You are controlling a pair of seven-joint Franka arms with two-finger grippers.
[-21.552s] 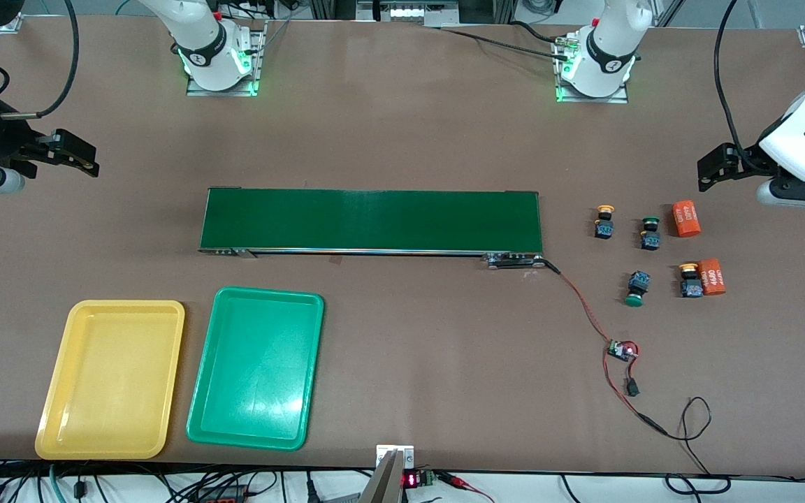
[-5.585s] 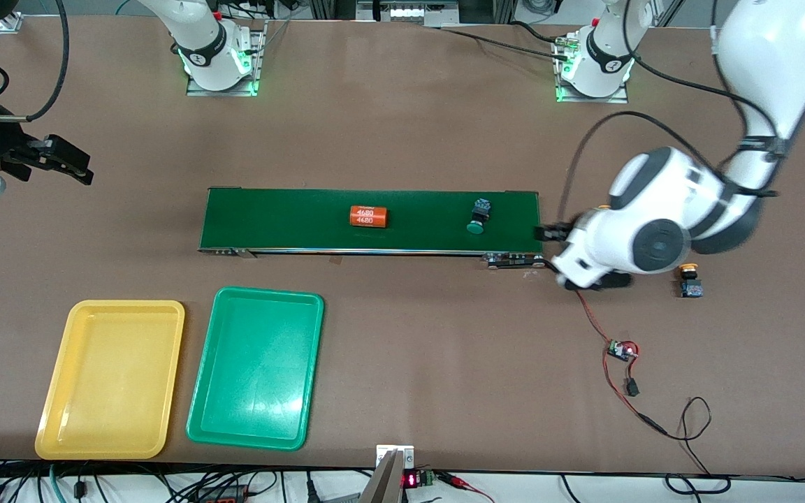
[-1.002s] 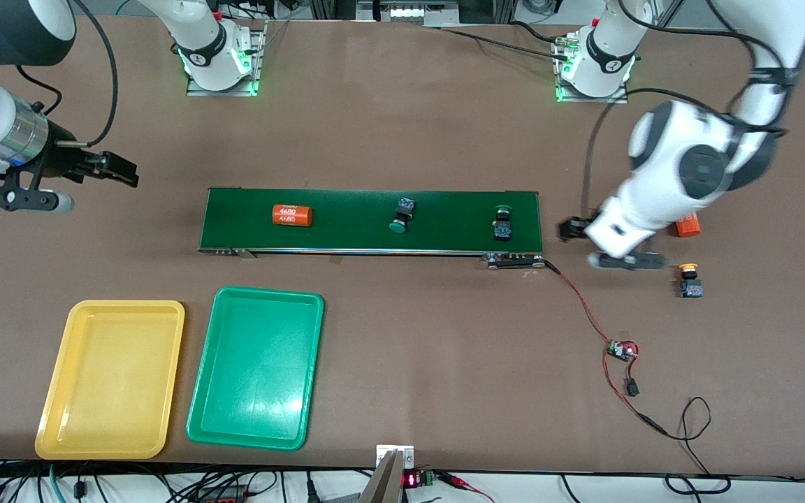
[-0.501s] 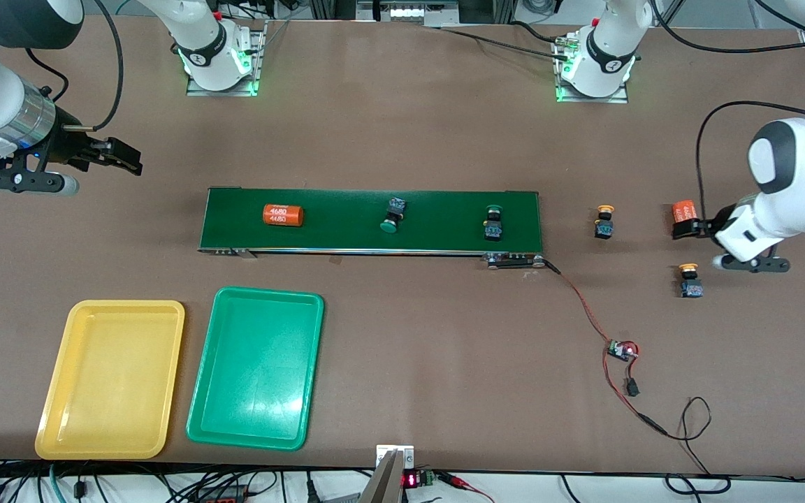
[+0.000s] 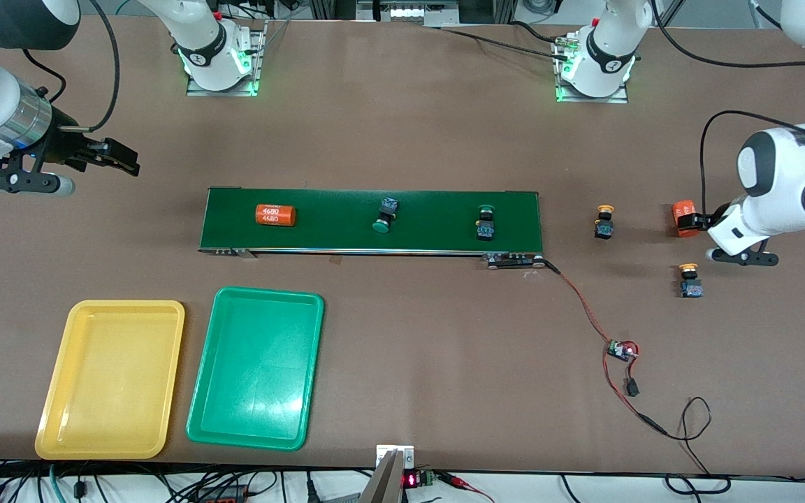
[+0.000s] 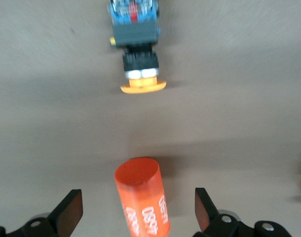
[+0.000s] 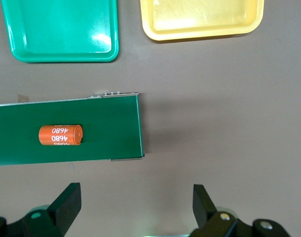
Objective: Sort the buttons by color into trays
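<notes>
Two green-capped buttons ride the conveyor belt (image 5: 430, 209): both lie on their sides. Two yellow-capped buttons sit on the table past the belt's end toward the left arm's end, one (image 5: 604, 222) close to the belt, one (image 5: 688, 281) nearer the front camera. My left gripper (image 5: 692, 223) is open, low over the table, its fingers either side of an orange numbered cylinder (image 6: 143, 202); a yellow button (image 6: 137, 49) lies ahead of it. My right gripper (image 5: 119, 157) is open and empty, in the air off the belt's other end. The yellow tray (image 5: 110, 377) and green tray (image 5: 256, 367) are empty.
A second orange numbered cylinder (image 5: 275, 214) lies on the belt near the right arm's end; it also shows in the right wrist view (image 7: 61, 135). A red wire runs from the belt's motor to a small circuit board (image 5: 622, 349) and a coiled cable.
My left arm has swung from beside the belt's end out to the orange cylinder on the table. The cylinder and both green buttons on the belt have travelled toward the right arm's end.
</notes>
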